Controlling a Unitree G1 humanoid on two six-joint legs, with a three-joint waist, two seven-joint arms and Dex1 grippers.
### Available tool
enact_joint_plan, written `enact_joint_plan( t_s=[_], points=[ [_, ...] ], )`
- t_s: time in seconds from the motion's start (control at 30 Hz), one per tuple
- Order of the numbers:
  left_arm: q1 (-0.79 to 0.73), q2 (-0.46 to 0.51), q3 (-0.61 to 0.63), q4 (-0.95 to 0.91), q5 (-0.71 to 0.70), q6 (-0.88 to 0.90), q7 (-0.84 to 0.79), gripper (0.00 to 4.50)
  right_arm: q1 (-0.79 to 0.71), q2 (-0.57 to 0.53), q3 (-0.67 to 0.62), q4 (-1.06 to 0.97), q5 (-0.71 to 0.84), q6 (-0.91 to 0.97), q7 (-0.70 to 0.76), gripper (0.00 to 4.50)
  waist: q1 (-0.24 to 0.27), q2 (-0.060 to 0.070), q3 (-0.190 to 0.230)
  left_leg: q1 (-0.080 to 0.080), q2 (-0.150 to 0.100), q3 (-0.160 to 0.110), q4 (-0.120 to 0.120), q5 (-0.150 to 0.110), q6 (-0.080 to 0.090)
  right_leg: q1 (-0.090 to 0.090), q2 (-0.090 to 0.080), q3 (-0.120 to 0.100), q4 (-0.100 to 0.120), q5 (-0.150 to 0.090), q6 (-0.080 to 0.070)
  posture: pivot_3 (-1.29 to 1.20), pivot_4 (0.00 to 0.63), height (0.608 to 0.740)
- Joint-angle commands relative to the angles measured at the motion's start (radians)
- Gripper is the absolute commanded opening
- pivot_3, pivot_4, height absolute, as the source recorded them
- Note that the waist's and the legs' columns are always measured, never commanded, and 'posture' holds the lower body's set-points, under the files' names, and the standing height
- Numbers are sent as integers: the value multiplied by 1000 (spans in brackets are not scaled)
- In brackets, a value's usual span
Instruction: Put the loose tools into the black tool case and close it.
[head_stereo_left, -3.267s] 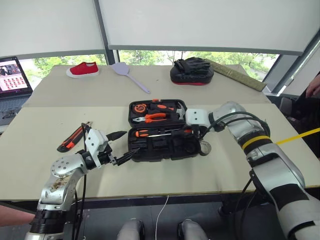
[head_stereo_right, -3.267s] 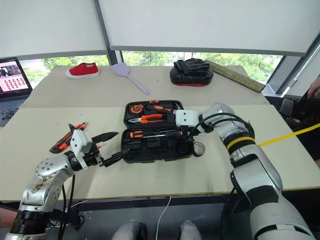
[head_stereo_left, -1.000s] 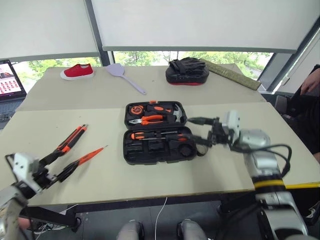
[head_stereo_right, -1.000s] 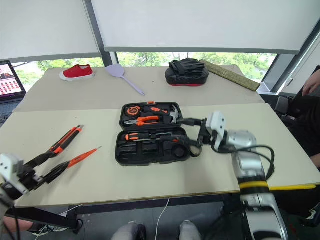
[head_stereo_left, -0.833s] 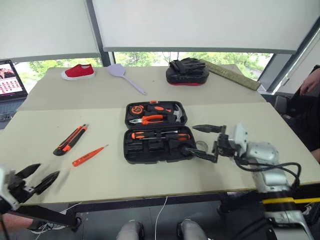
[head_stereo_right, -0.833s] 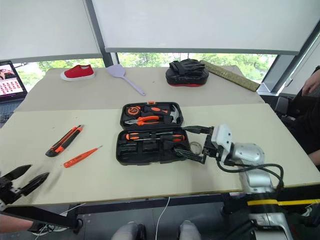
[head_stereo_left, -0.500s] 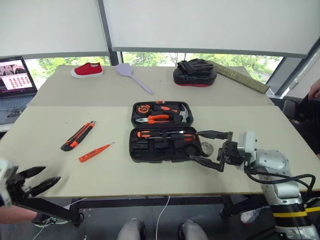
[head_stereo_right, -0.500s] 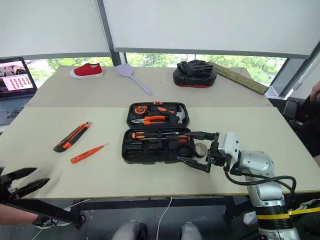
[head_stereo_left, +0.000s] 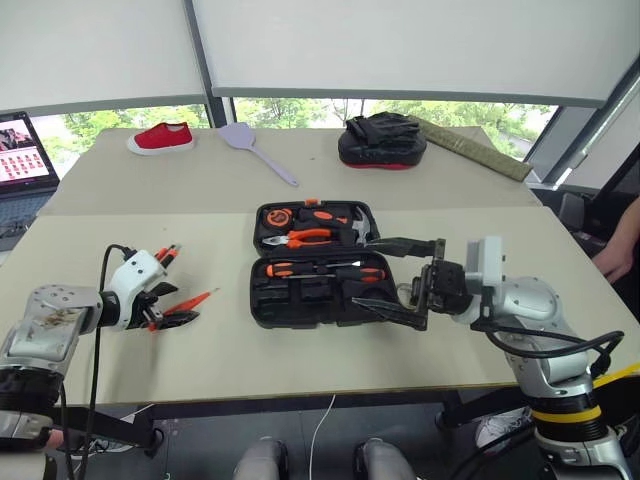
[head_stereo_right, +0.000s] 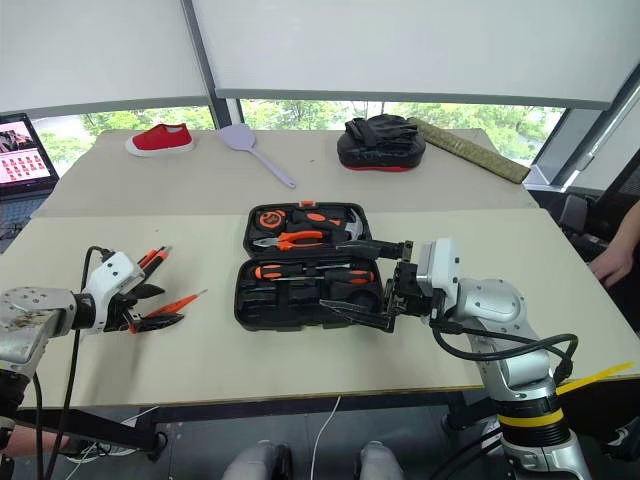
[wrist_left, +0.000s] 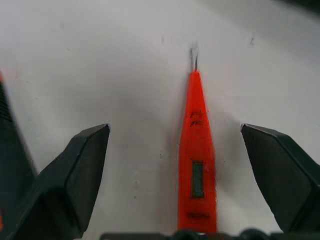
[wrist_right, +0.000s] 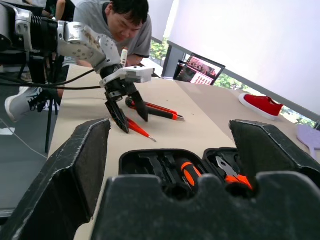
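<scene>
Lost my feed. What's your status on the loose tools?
Left pincer open, straddling thin orange tool, not gripped. Right pincer open, empty, over open black tool case. Utility knife on table beside left pincer. Nothing in the way.

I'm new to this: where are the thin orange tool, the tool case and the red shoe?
thin orange tool (wrist_left: 196, 165): left wrist view, mid-handle.
tool case (head_stereo_left: 312, 301): left eye view, near half.
red shoe (head_stereo_left: 160, 137): left eye view, upper.
</scene>
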Motion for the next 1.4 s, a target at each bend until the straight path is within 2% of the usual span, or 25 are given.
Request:
enact_joint_plan(
  t_s=[0.03,0.2,0.23,0.33,0.43,0.53,0.63,0.77,0.87,1.13,1.4],
  points=[
    [10,27,-14,16,40,-19,-23,2539,10,-23,-36,-35,10,3,-15,4500,0,0,0,0,0,0,0,0,0,0,0,0,0,0,0,0,150,740],
    [33,40,-29,53,73,-157,-84,624,24,-33,-44,-39,9,-2,-30,4500,-5,0,0,1,2,-1,1,0,0,0,0,0,0,0,0,0,150,740],
    [23,27,-19,65,68,-170,-76,394,27,-35,-46,-40,8,-3,-30,4500,-6,0,0,1,2,-1,1,0,0,-1,0,0,1,0,-1,0,150,740],
    [-27,-32,34,74,3,-194,-74,399,35,-44,-55,-38,10,-6,-31,4500,-4,0,0,1,2,0,1,0,0,0,0,0,1,1,-2,0,150,740],
    [-84,-51,58,-4,-73,-240,-178,399,43,-62,-75,-25,5,-14,-30,4500,9,-2,1,0,1,0,2,1,0,0,0,0,1,1,-1,0,150,740],
    [-186,-63,37,-100,-106,-212,-226,399,52,-103,-103,7,-1,-6,-16,4500,18,-6,3,-2,1,-1,3,1,0,0,0,-1,1,1,-1,0,150,740],
    [-295,-118,-62,-206,-102,-83,-239,399,51,-157,-131,80,-13,-9,11,4500,25,-6,3,-2,-1,-1,3,1,0,2,-2,0,-1,2,1,0,150,740],
    [-377,-227,-203,-216,11,-57,-180,399,42,-188,-121,114,-25,-4,27,4500,17,-5,3,0,-4,0,4,1,2,5,-2,2,-2,2,5,0,150,740],
    [-423,-276,-251,-166,72,-72,-152,399,56,-195,-127,110,-20,8,25,4500,5,-6,3,-1,-2,-1,4,2,2,3,1,3,-1,2,4,0,150,740],
    [-516,-288,-383,-30,235,-116,-198,399,128,-207,-168,81,-16,10,3,4500,9,-6,4,-1,-2,-2,5,2,2,2,1,3,0,1,5,0,150,740],
    [-548,-332,-402,28,281,-147,-214,399,151,-199,-177,57,-8,19,-19,4500,12,-6,4,-2,-2,-2,6,2,2,3,1,3,0,1,6,0,150,740]
  ],
)
